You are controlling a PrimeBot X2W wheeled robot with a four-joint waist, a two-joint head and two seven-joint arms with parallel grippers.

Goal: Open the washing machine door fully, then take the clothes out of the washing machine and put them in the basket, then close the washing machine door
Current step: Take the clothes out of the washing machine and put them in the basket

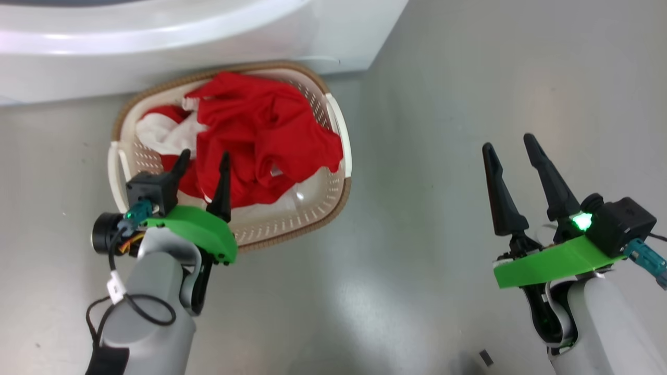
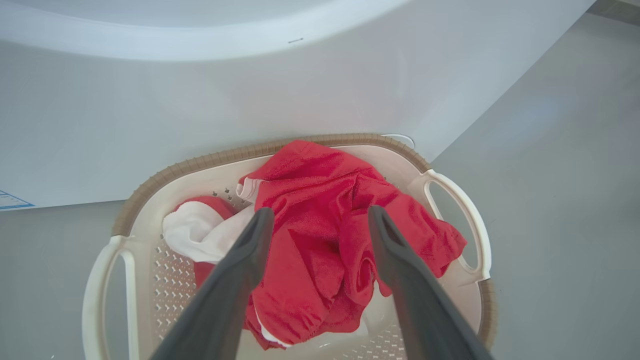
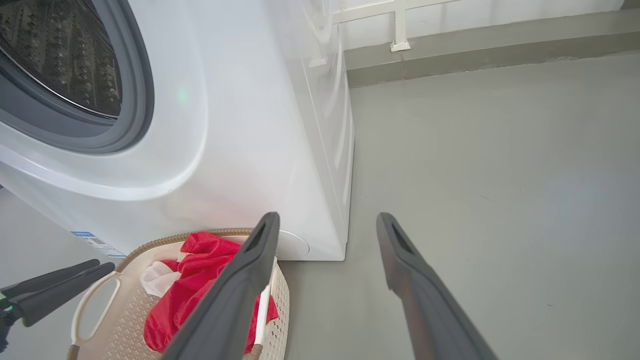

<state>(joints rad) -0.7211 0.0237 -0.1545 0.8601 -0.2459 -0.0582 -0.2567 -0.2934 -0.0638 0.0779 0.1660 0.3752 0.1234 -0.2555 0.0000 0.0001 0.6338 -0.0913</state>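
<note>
Red clothes (image 1: pixel 260 135) heaped in basket (image 1: pixel 307 211), beside washing machine (image 1: pixel 156 52)

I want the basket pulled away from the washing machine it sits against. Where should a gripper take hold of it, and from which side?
Probably the white loop handle on the basket's left side, taken from above by the open left gripper hovering nearby. The handle's slot lets one finger pass through, and the clothes leave it uncovered.

The clothes (image 1: pixel 260 130) are red and white, the basket (image 1: pixel 292 221) cream, perforated, brown-rimmed, the washing machine (image 1: pixel 156 47) white.
</note>
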